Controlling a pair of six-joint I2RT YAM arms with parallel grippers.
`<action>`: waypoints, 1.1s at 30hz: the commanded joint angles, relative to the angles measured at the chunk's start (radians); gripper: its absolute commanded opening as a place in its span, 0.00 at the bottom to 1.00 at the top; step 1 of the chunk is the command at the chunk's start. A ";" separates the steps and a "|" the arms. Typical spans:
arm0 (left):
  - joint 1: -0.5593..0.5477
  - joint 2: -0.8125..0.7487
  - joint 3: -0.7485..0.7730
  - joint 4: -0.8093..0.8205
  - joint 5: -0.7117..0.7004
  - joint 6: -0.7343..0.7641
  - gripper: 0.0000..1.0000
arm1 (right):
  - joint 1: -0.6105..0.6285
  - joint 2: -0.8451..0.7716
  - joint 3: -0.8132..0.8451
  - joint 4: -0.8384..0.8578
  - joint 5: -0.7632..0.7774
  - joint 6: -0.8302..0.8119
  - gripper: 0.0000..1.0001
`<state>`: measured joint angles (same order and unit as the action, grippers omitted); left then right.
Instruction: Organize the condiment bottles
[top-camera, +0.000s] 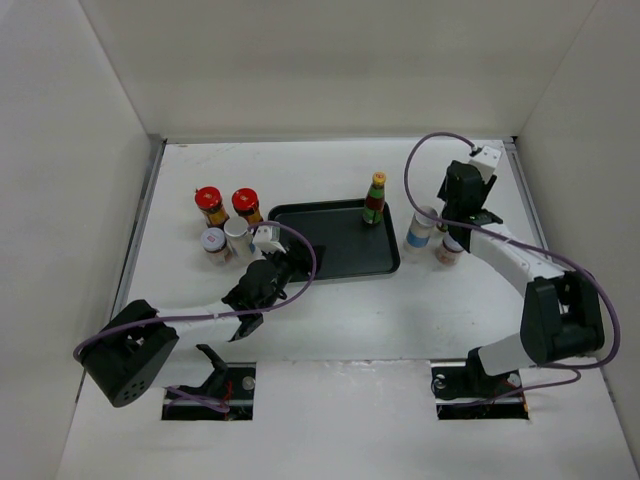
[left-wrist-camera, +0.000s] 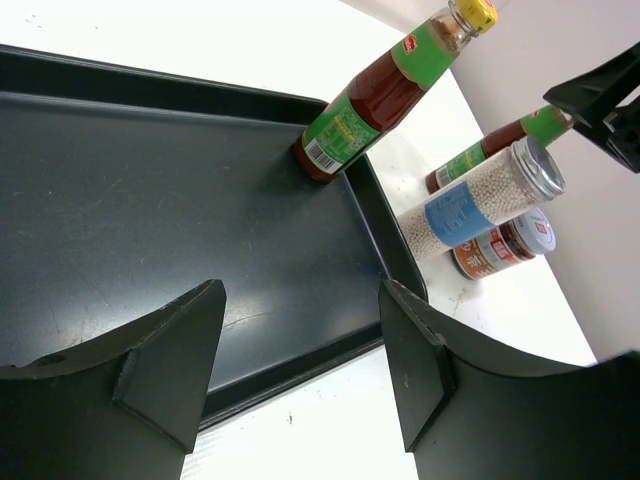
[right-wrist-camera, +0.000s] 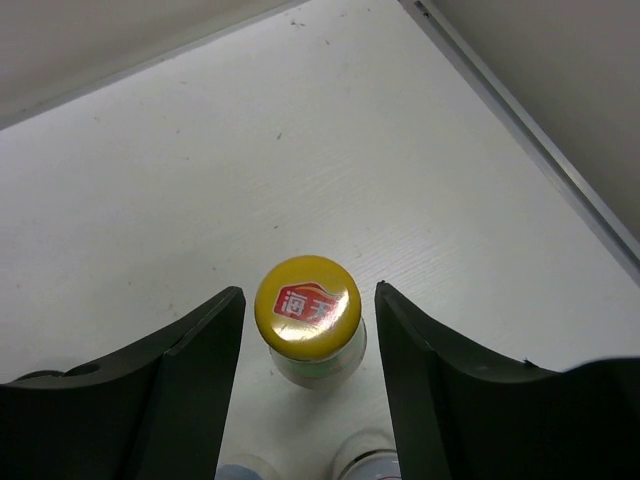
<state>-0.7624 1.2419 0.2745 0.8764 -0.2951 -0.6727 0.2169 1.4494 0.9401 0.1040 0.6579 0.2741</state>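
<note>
Eight small containers share the table with a flat, low-rimmed black tray (top-camera: 340, 268). One slim glass sauce bottle (top-camera: 374, 200) stands inside at the tray's far right corner, while two red-lidded jars (top-camera: 209, 203) (top-camera: 245, 203) and two pale-topped jars (top-camera: 214, 243) (top-camera: 237, 235) cluster just off the tray's left edge. Beyond the tray's right edge, a round grey-topped jar (left-wrist-camera: 480, 200) of white pellets and a short labelled jar (left-wrist-camera: 500, 245) crowd the second bottle (right-wrist-camera: 307, 305), whose yellow cap sits between the fingers of the right gripper (right-wrist-camera: 307, 292) with a sliver of gap each side, unclamped. The left gripper (left-wrist-camera: 300, 290) hangs over the tray, jaws apart and empty.
</note>
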 joint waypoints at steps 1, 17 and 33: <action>-0.005 0.001 0.011 0.052 0.008 -0.010 0.61 | -0.006 0.019 0.051 0.091 0.025 -0.021 0.62; -0.002 -0.001 0.009 0.053 0.008 -0.011 0.61 | 0.037 -0.184 0.095 0.220 0.097 -0.136 0.27; 0.018 -0.078 -0.021 0.052 -0.025 -0.001 0.61 | 0.495 -0.131 0.423 0.277 -0.040 -0.277 0.28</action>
<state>-0.7532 1.1995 0.2737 0.8795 -0.3046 -0.6731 0.6689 1.2743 1.2514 0.2466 0.6743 0.0147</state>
